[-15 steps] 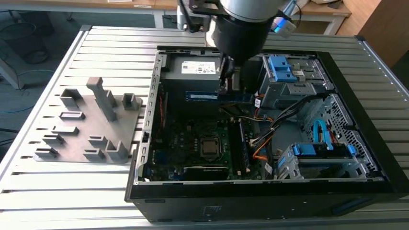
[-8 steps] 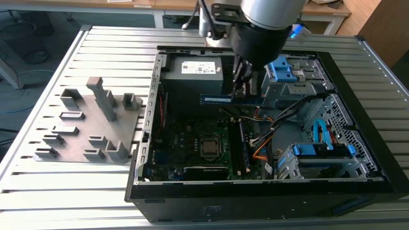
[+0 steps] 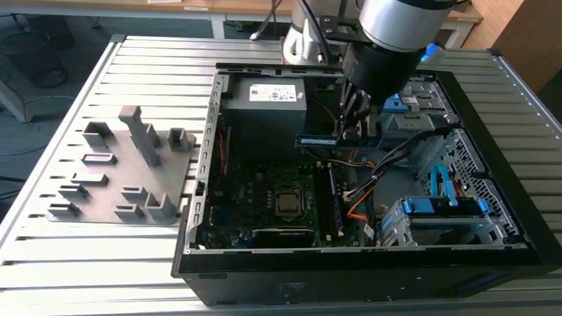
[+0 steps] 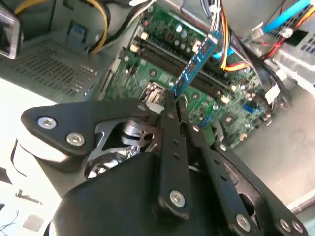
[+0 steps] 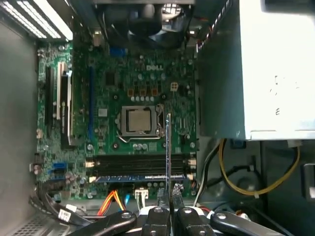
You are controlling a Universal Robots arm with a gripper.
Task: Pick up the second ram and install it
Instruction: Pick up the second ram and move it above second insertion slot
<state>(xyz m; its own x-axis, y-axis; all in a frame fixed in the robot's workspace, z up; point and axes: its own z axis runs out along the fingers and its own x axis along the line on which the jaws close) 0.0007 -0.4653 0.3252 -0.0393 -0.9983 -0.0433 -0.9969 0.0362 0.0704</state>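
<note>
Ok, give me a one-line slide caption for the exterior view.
The gripper holds the second ram above the motherboard inside the open computer case.

It looked like a robotics lab or test workshop. A slotted aluminium table (image 3: 105, 263) carried an opened desktop computer case (image 3: 369, 273). Toward the exterior view's left, the table also held a gray fixture plate (image 3: 97, 197) with holder blocks. An industrial robot arm (image 3: 399, 23) reached over the case. At the far side stood wooden workbenches (image 3: 176, 5), with loose cables (image 3: 31, 62) on the floor.
</note>
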